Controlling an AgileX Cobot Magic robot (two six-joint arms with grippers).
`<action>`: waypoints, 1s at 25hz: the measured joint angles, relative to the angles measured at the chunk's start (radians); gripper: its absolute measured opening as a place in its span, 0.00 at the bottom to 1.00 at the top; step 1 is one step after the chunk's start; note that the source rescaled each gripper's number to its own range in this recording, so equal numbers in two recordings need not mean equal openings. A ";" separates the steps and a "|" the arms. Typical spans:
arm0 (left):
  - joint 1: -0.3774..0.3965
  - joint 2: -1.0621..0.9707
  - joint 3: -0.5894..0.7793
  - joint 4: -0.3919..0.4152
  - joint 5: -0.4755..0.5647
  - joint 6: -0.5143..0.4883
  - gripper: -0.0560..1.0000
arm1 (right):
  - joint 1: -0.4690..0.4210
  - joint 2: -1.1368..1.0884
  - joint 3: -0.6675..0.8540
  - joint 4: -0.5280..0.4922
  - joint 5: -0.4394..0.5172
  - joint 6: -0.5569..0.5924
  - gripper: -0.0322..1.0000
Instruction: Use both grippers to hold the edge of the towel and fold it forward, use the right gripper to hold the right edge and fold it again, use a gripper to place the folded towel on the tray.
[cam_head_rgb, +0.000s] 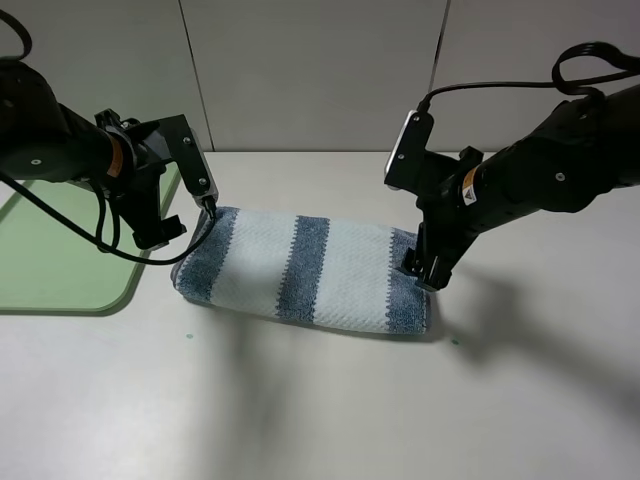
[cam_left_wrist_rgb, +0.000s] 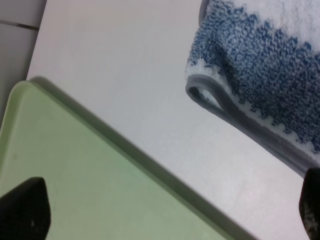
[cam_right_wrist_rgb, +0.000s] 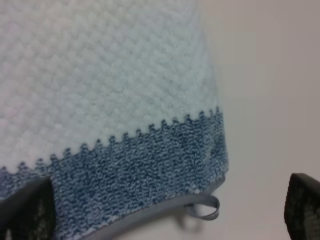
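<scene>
Left gripper (cam_head_rgb: 188, 222): its jaws are spread wide and hold nothing. It stands at the left end of the towel (cam_head_rgb: 310, 270), by the far corner, and its wrist view shows bare table, tray and the towel's blue end.
Right gripper (cam_head_rgb: 422, 272): its jaws are also wide apart, with nothing clamped. It is low over the towel's right end, and the dark end stripe lies between its fingers. Whether the tips touch the cloth cannot be told.
Why the grippers stand so: each waits at one end of the towel. The right one seems set to take the right edge for the second fold, and the left one is off the cloth.
Towel: it lies flat on the table (cam_head_rgb: 300, 420), long side across, between the two grippers. The plump near side suggests it is already doubled once.
Edge of the towel (cam_left_wrist_rgb: 260, 137): the thin grey hem shows along both ends. It lies loose on the table, not pinched.
Corner loop (cam_right_wrist_rgb: 205, 207): it pokes out past the hem at the right end and could snag a finger.
Tray (cam_head_rgb: 60, 260): it sits left of the towel, near but not touching, with nothing on the part that shows.
Open room: bare table lies in front of the towel and to its right. On the left the tray's rim is close to the towel's end, so the room there is tighter.
</scene>
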 joint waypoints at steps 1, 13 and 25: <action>0.000 0.000 0.000 0.000 0.000 0.000 1.00 | 0.000 0.000 0.000 0.000 0.008 0.005 1.00; 0.000 0.000 0.000 0.000 0.000 -0.001 1.00 | 0.000 0.000 0.000 0.003 0.024 0.014 1.00; -0.048 -0.130 0.000 -0.001 0.096 -0.091 1.00 | 0.000 0.000 0.000 0.003 0.031 0.015 1.00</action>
